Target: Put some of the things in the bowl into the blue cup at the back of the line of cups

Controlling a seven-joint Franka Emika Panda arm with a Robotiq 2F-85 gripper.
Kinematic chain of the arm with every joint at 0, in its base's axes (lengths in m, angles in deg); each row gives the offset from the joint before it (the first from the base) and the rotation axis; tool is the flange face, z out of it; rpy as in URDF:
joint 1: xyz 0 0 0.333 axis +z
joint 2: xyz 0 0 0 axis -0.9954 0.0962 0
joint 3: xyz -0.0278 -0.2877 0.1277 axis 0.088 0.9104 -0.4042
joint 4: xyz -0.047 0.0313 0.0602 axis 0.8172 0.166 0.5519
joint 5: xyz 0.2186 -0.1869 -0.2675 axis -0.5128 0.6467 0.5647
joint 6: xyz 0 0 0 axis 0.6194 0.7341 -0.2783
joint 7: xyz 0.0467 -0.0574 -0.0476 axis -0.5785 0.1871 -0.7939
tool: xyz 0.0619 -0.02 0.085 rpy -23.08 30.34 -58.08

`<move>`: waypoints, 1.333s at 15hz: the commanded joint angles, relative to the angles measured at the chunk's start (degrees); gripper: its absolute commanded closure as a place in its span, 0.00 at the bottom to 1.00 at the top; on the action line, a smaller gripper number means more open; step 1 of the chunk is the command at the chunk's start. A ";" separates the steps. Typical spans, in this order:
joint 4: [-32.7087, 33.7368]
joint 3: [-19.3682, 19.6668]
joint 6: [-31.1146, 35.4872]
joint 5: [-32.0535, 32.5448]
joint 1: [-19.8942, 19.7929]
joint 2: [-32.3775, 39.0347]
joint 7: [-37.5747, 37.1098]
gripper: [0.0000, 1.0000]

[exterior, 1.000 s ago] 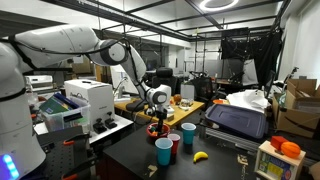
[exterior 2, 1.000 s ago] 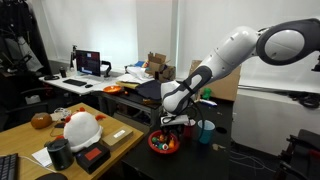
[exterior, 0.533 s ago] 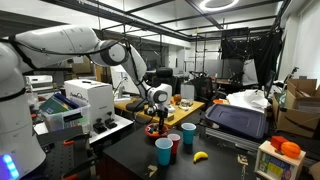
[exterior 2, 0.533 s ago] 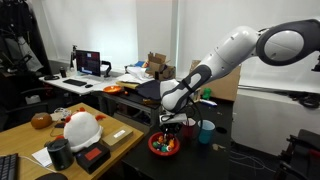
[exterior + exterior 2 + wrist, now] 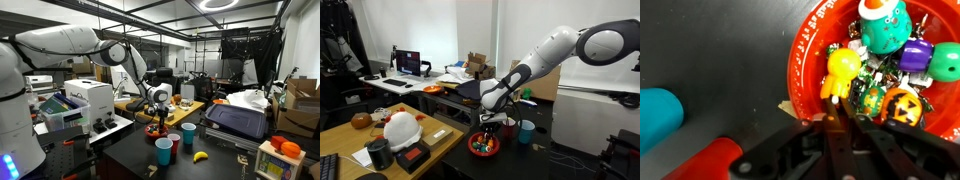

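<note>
Dark table (image 5: 125, 160): red bowl (image 5: 158, 130), cups (image 5: 164, 151) (banana (image 5: 200, 156) too)

A lab, judging by cluttered workbenches (image 5: 345, 135), a lit monitor (image 5: 408, 62), a white bench machine (image 5: 90, 98) and black framing (image 5: 232, 40).

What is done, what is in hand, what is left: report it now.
Done: the Robotiq gripper is down in the shallow round red bowl, jaws closed on the lower end of a small yellow toy figure. In hand: that grasp; the figure lies among the other toys, not yet lifted. Left: lift it, carry it to the light-blue plastic cup standing farthest back, release, repeat.
</note>
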 commanded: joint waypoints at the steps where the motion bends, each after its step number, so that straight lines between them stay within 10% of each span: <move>1: -1.12 -0.76 -1.97 -1.55 -1.08 -1.89 3.21 0.98; 20: -12.98 0.26 1.32 -7.24 -4.45 -19.79 5.81 0.98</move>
